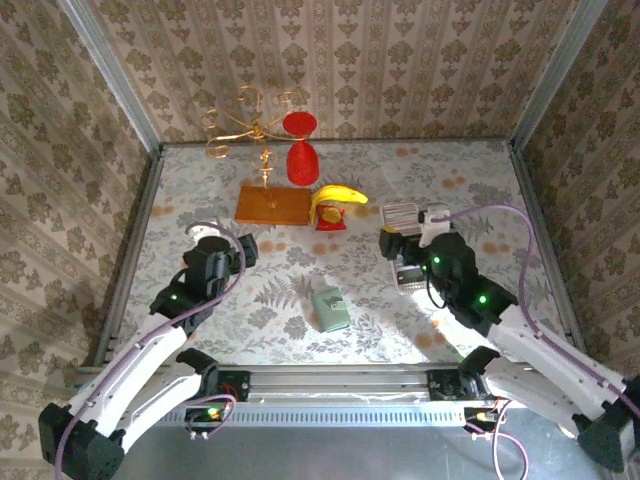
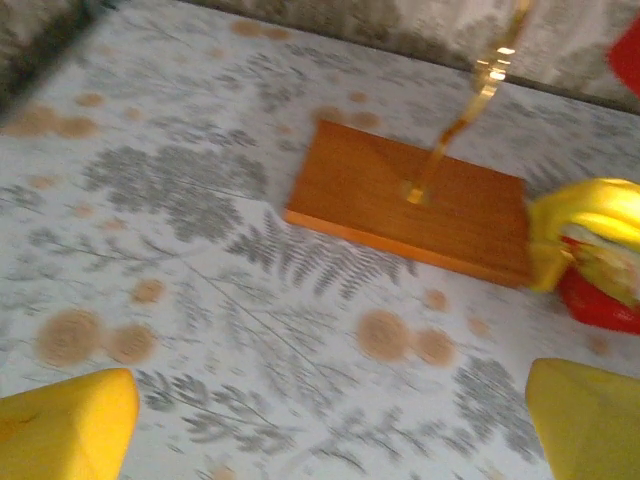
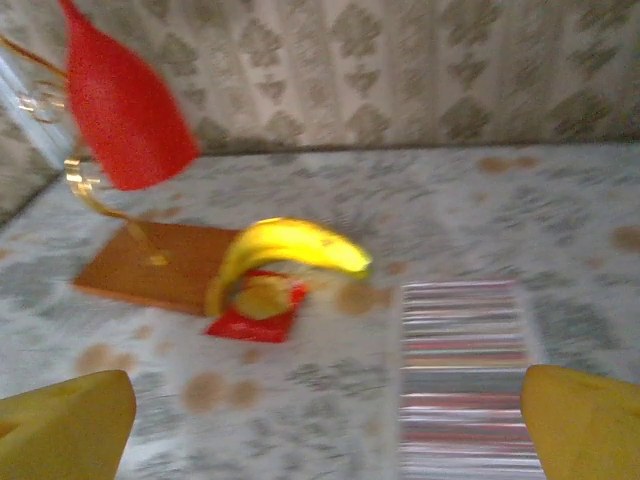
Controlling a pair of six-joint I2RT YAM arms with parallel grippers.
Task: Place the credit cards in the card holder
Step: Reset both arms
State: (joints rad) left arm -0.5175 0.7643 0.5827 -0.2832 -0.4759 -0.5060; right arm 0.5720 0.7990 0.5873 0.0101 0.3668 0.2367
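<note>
The card holder (image 1: 328, 307), a small pale grey-green wallet, lies closed on the patterned table between the two arms. The credit cards (image 1: 400, 213) stand as a striped row of edges (image 3: 462, 370) in a long clear tray at the right. My right gripper (image 1: 408, 236) hovers over that row, partly hiding it from above. Its yellow fingertips (image 3: 585, 420) are spread wide, the right one beside the row, and nothing sits between them, so it is open (image 3: 325, 440). My left gripper (image 1: 222, 240) is open (image 2: 325, 440) over bare tabletop left of the card holder, yellow fingertips (image 2: 62, 425) far apart.
A wooden base (image 1: 272, 204) with a gold wire stand (image 1: 255, 125) and a red ornament (image 1: 301, 160) stands at the back. A banana by a small red packet (image 1: 334, 205) sits beside it. Patterned walls enclose the table on three sides.
</note>
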